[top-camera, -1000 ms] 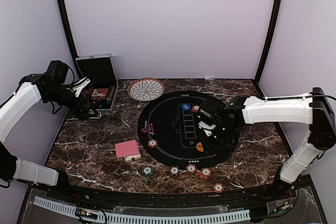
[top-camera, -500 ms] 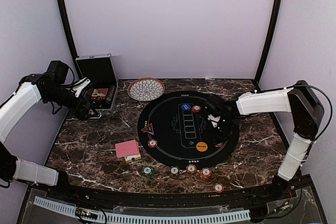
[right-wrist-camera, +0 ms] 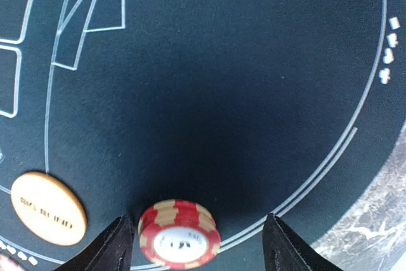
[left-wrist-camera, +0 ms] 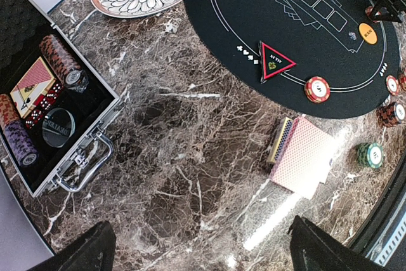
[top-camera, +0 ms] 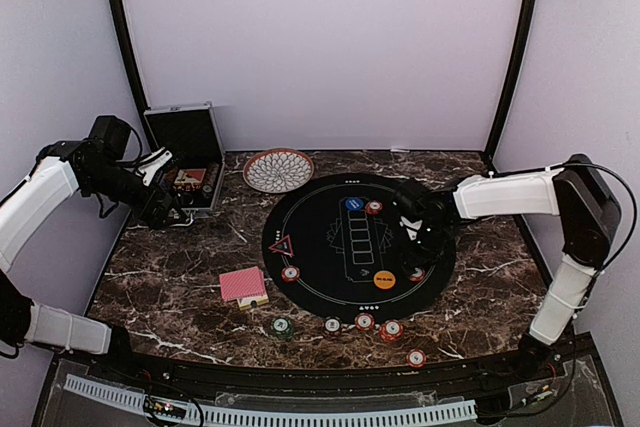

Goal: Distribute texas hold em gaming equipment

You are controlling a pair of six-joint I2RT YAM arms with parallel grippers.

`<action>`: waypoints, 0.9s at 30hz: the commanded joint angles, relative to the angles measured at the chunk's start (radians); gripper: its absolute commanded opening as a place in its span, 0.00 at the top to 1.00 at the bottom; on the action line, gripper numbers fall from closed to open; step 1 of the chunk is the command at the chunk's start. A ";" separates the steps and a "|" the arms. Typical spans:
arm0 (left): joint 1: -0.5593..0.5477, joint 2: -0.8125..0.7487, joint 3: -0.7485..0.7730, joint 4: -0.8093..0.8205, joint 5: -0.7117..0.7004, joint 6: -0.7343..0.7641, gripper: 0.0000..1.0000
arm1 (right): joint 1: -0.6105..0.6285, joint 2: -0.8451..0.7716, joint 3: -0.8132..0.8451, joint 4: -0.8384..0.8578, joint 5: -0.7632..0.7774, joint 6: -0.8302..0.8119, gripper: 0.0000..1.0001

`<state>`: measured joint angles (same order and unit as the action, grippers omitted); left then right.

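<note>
Red chip (right-wrist-camera: 179,233) on mat (right-wrist-camera: 209,80), between right gripper (right-wrist-camera: 196,220) fingers spread wide, nothing held. Likely chip-placement step. Next: lift straight clear, avoid nudging chip. Left gripper (left-wrist-camera: 206,245) likewise spread, empty.

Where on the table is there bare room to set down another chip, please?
Bare marble lies between the case and the card deck, and right of the black mat beyond the right gripper. The mat's near rim is crowded with chips.
</note>
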<state>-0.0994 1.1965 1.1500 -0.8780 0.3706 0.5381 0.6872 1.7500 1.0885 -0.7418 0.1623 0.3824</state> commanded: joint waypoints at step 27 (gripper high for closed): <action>-0.004 0.005 0.040 -0.052 0.033 0.003 0.01 | 0.533 0.121 0.364 -0.109 -0.157 -0.087 0.16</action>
<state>-0.0994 1.2041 1.1610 -0.8940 0.3805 0.5381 1.2091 1.8557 1.4273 -0.8551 0.0364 0.3290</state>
